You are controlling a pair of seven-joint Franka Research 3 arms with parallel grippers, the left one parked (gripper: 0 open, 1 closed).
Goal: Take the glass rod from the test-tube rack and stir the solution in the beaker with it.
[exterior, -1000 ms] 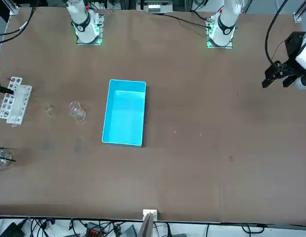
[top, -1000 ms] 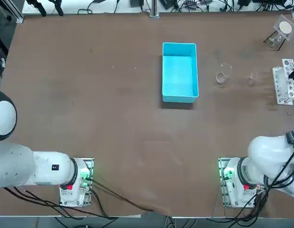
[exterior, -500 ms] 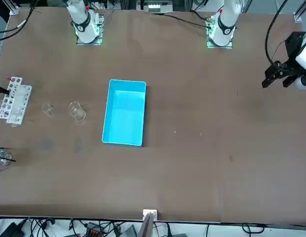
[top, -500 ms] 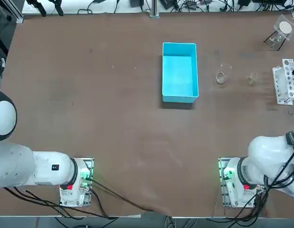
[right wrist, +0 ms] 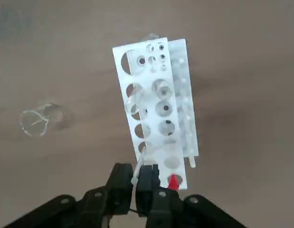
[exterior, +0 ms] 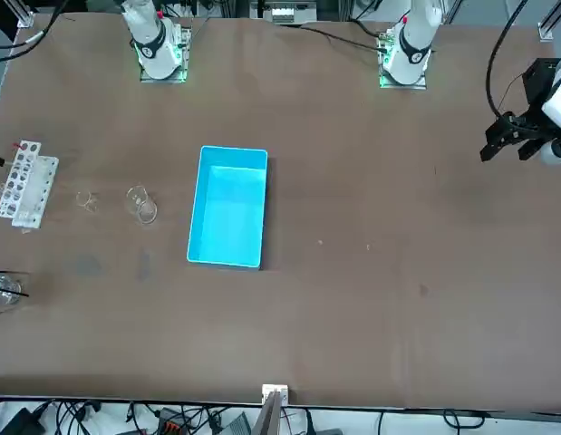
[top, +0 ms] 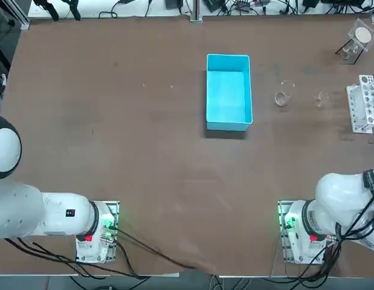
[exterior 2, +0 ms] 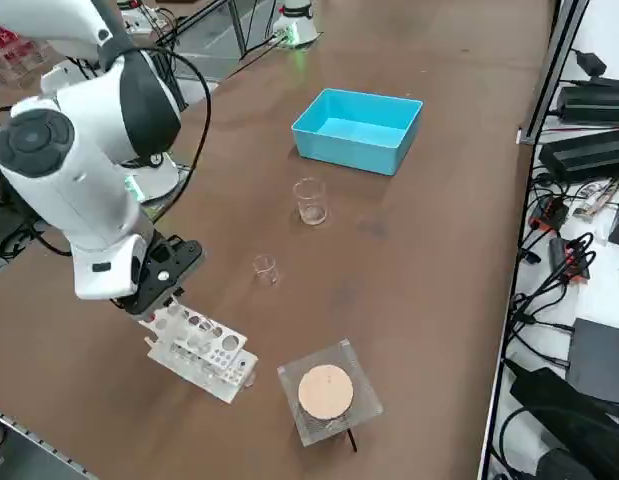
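In the right wrist view my right gripper [right wrist: 136,176] is shut on the glass rod [right wrist: 137,165], a thin clear stick that rises from between the black fingers. The rod's lower part still reaches the near end of the white test-tube rack [right wrist: 156,104] below. From the right side view, the gripper [exterior 2: 165,292] hangs just above the rack's [exterior 2: 201,346] end. The beaker [exterior 2: 310,200] stands upright further along the table, apart from the gripper, and also shows from overhead [top: 284,95]. The gripper is outside the top view.
A smaller clear vessel [exterior 2: 264,268] stands between the rack and the beaker. The blue bin [top: 228,92] sits mid-table beyond the beaker. A clear stand with a round tan disc [exterior 2: 326,392] is close to the rack, near the table's edge.
The right gripper has risen higher above the rack and left the top view. Rack, beaker and bin have stayed in place.
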